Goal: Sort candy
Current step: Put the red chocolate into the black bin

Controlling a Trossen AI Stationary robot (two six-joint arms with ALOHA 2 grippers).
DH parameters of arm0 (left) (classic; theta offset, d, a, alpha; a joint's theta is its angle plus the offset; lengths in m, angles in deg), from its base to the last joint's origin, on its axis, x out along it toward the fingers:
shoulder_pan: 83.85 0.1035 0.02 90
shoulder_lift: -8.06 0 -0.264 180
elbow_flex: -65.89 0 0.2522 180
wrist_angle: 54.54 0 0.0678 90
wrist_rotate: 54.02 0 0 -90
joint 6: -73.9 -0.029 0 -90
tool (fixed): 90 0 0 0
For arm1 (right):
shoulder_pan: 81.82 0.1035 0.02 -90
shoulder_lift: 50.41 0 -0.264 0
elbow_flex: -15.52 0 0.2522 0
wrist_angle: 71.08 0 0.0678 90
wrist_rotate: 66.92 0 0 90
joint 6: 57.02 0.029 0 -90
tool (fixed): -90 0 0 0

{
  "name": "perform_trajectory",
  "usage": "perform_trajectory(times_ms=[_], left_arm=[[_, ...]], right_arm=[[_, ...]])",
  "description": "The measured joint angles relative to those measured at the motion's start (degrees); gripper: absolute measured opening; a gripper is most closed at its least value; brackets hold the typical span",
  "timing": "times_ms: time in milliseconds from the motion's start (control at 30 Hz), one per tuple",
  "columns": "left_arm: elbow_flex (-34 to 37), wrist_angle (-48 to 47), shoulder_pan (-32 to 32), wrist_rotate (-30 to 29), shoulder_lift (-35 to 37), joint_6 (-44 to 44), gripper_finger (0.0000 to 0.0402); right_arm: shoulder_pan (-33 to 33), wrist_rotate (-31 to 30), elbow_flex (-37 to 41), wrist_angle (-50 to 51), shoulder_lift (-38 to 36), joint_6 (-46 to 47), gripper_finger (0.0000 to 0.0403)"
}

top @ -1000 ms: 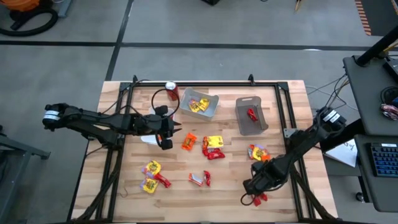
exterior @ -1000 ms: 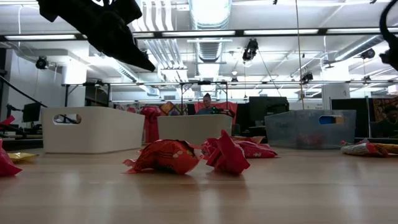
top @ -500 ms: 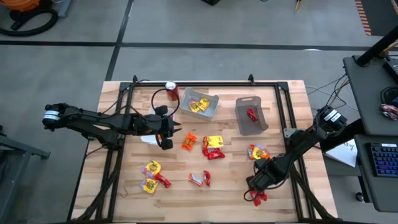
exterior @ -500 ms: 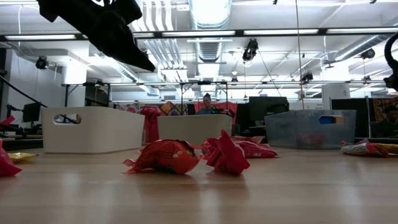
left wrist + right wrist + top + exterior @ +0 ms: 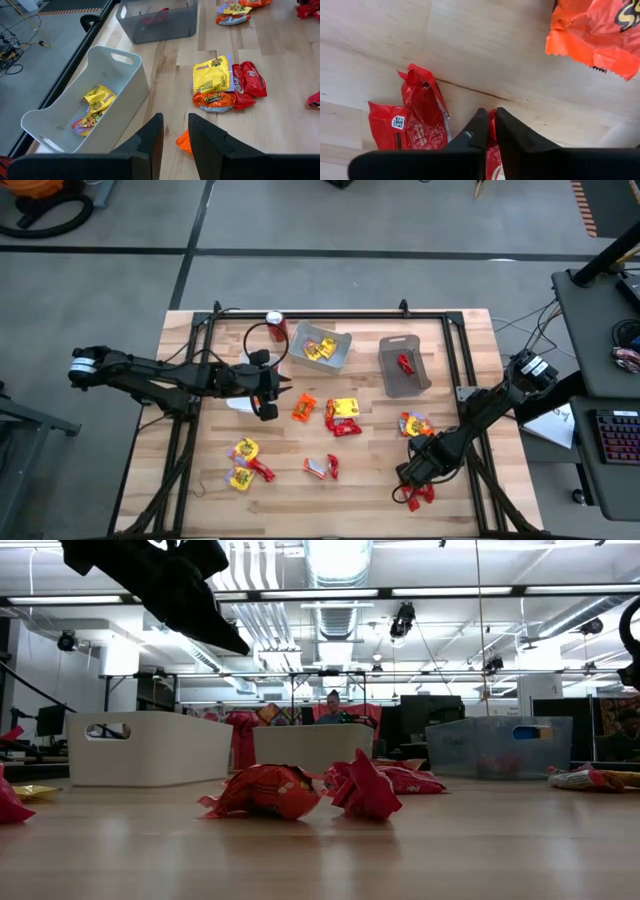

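Right tool [image 5: 489, 131] has pinched shut on a red candy [image 5: 491, 150] since a second ago; left tool [image 5: 173, 136] stays narrow.

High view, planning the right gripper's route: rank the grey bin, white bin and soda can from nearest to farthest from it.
From the right gripper, low at the table's near right, shut on a red candy:
1. Grey bin, straight up-table from it, on the right side.
2. White bin, farther back, near the centre.
3. Soda can, farthest, at the back left of the white bin.
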Motion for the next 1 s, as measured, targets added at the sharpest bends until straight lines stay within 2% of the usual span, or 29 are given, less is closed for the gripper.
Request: perform_trajectory(times_ms=[200,333,433,500,667,733,867,1000], left_arm=[[0.0,0.0,0.0,0.0,0.0,0.5,0.0075],[0.0,0.0,0.0,0.0,0.0,1.9,0.0075],[0.0,0.0,0.0,0.0,0.0,2.8,0.0075],[0.0,0.3,0.0,0.0,0.0,3.2,0.0075],[0.0,2.7,0.0,0.0,0.0,3.8,0.0075],[0.0,4.2,0.0,0.1,0.0,4.7,0.0075],[0.0,5.0,0.0,0.1,0.0,6.7,0.0075],[0.0,5.0,-0.1,1.5,0.0,9.7,0.0075]], right_arm=[[0.0,-0.2,-3.1,7.4,-2.1,-1.2,0.0014],[0.0,-5.5,-7.2,15.7,-5.1,-1.6,0.0014],[0.0,-14.2,-10.2,18.7,-7.5,-3.2,0.0013],[-0.2,-22.6,-11.8,18.3,-9.0,-5.7,0.0013],[-1.8,-45.4,-15.9,17.0,-10.3,-18.0,0.0013],[-3.1,-52.4,-17.7,16.6,-10.3,-24.1,0.0013],[-7.3,-63.1,-20.9,16.6,-10.0,-36.5,0.0013],[-14.0,-67.7,-22.5,16.6,-10.0,-47.3,0.0013]])
